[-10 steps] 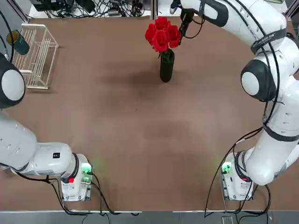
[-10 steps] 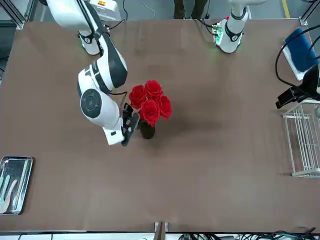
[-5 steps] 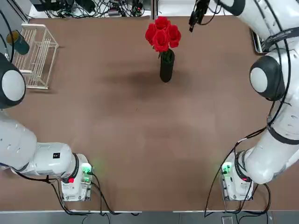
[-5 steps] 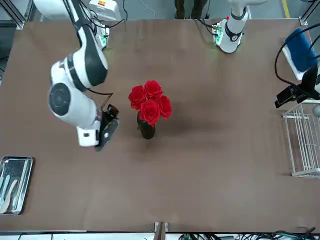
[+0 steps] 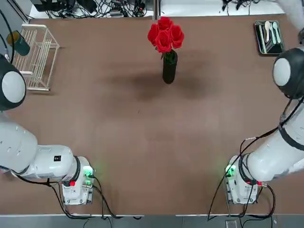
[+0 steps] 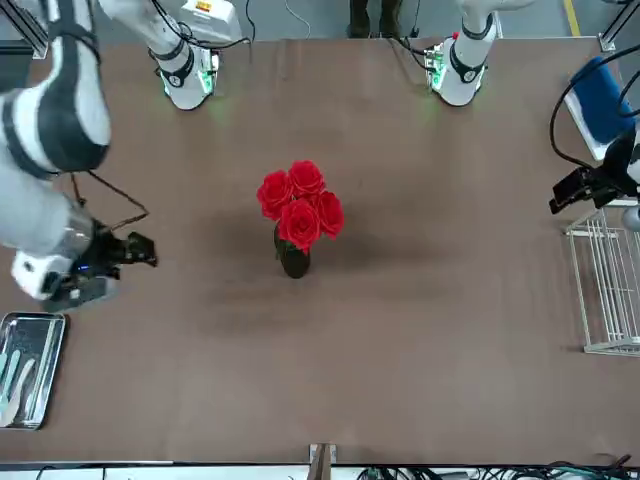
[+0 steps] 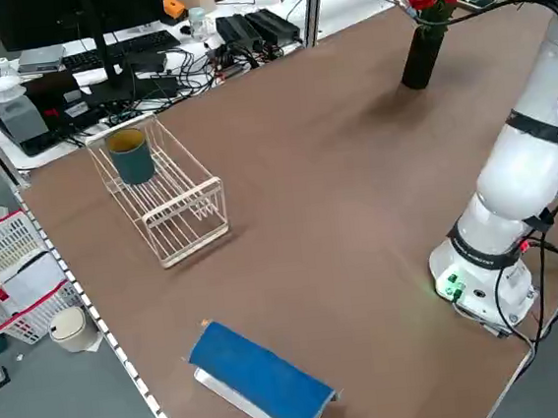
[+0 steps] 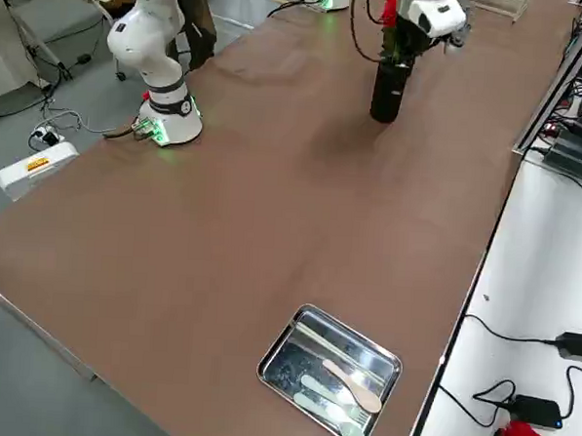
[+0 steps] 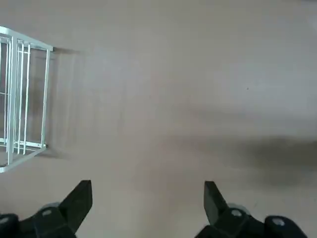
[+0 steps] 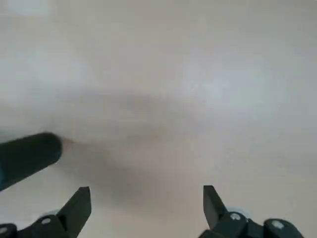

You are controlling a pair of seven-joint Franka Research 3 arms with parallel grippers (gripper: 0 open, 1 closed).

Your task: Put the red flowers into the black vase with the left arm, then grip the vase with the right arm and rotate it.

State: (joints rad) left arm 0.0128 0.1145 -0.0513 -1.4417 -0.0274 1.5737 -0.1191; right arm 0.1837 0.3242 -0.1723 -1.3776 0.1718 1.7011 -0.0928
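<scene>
The red flowers stand upright in the black vase at the far middle of the table, also seen from the front as flowers in the vase. Nothing touches them. My right gripper hangs well off to the vase's side, close to the metal tray. Its wrist view shows the right gripper open and empty, with the vase lying beyond one finger. My left gripper is open and empty over bare table beside the wire rack.
A white wire rack with a dark teal cup stands at the far left. A metal tray with spoons lies at the far right. A blue object sits at the table's left edge.
My right gripper let go beside the vase, opened fully and swung away to the robot's right, toward the tray. The vase, the flowers and the left arm stayed put.
</scene>
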